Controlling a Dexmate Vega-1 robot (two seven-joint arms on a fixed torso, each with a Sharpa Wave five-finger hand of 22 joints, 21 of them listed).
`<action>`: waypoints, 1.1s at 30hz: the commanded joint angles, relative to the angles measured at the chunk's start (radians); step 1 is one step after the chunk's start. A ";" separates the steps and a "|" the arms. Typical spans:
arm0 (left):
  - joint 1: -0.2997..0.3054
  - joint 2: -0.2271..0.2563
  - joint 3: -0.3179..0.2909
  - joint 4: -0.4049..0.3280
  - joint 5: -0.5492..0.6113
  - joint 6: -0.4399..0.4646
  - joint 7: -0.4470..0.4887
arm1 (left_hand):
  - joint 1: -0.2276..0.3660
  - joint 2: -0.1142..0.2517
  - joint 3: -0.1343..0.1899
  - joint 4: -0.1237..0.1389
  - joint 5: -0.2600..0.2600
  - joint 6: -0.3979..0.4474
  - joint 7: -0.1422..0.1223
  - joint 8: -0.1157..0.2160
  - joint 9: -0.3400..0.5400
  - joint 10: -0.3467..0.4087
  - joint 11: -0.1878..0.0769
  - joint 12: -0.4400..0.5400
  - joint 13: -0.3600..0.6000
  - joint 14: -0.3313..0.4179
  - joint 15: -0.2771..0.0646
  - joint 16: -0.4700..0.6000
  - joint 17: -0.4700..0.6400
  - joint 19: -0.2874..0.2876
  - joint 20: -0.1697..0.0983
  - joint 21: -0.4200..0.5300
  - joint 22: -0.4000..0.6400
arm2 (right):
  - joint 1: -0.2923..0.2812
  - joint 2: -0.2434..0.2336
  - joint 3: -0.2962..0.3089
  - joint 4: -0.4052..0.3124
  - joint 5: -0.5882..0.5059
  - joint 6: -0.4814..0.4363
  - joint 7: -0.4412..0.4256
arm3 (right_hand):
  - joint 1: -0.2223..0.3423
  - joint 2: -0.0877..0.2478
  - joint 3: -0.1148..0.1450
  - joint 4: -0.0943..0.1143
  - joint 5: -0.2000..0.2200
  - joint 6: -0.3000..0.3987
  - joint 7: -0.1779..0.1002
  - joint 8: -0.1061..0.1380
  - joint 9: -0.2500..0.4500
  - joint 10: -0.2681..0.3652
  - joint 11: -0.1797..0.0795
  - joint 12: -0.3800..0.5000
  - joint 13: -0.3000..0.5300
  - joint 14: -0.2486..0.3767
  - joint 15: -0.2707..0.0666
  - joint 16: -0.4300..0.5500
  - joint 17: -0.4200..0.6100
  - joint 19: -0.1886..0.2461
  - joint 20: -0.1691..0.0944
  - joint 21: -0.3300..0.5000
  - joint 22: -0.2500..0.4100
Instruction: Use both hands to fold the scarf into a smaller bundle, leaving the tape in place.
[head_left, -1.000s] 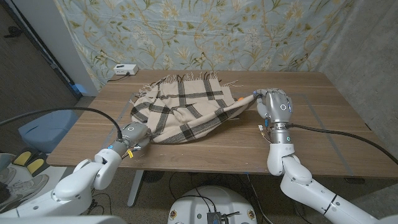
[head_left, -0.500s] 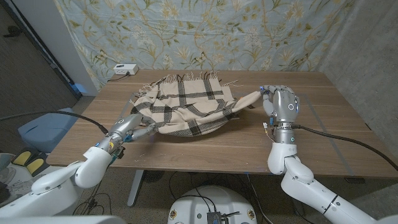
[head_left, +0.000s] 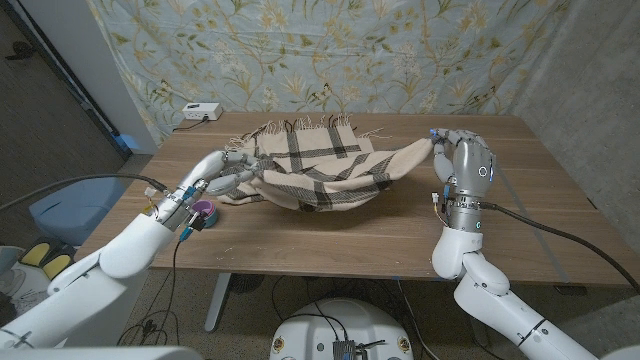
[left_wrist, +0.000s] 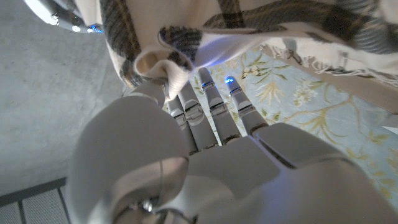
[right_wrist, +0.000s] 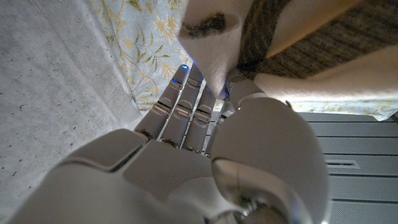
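The plaid scarf (head_left: 320, 170) hangs slung between the two hands over the middle of the wooden bench (head_left: 540, 220), its belly sagging to or just above the boards and its fringed far edge lying toward the back. The left hand (head_left: 222, 178) pinches the scarf's left end between thumb and fingers (left_wrist: 211, 99), a wad of cloth bunched at the thumb. The right hand (head_left: 462, 165) grips the right end the same way, cloth pinched at the thumb beside its fingers (right_wrist: 186, 106). A small purple cup sits on the bench just near of the left hand.

The fabric looks soft, light and limp: it droops wherever unsupported and will not keep a crease unaided. Corners or end hems are the best holds. Bringing one end across to the other should halve it, keeping the sag clear of the cup.
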 joint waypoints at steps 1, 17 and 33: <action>-0.161 -0.008 0.110 0.070 -0.352 -0.214 -0.301 | 0.019 0.010 0.007 -0.001 0.008 0.090 -0.030 0.057 0.052 0.045 -0.032 0.010 0.008 0.011 -0.159 -0.005 0.002 0.011 -0.002 0.010 0.002 | -0.039 0.144 0.132 0.002 -0.041 0.225 -0.013 | 0.006 0.003 0.003 0.003 0.006 0.009 -0.001 0.010 0.006 0.006 -0.005 0.007 0.005 0.009 -0.121 -0.001 0.006 -0.003 0.005 0.006 -0.001; -0.079 -0.134 -0.080 0.026 -0.224 -0.147 -0.149 | 0.028 0.013 0.015 -0.002 0.019 0.084 -0.009 0.069 0.071 0.054 -0.027 0.024 0.034 0.025 -0.157 -0.014 -0.001 0.013 -0.004 0.021 0.007 | 0.034 0.144 0.132 0.012 0.097 0.319 -0.010 | 0.003 0.005 0.004 0.008 0.012 0.008 0.005 0.016 0.018 0.003 -0.003 0.014 0.017 0.012 -0.119 -0.006 0.017 -0.012 0.005 0.011 -0.003; -0.089 -0.363 -0.204 -0.117 0.516 0.280 0.320 | 0.036 0.009 0.022 -0.006 0.021 0.083 0.000 0.080 0.088 0.056 -0.023 0.033 0.057 0.034 -0.155 -0.022 -0.004 0.014 -0.003 0.034 0.012 | 0.244 0.103 0.018 0.105 0.188 0.252 0.117 | 0.004 0.002 0.004 0.007 0.015 0.013 0.010 0.017 0.017 0.005 0.000 0.022 0.025 0.012 -0.119 -0.011 0.026 -0.014 0.008 0.018 -0.005</action>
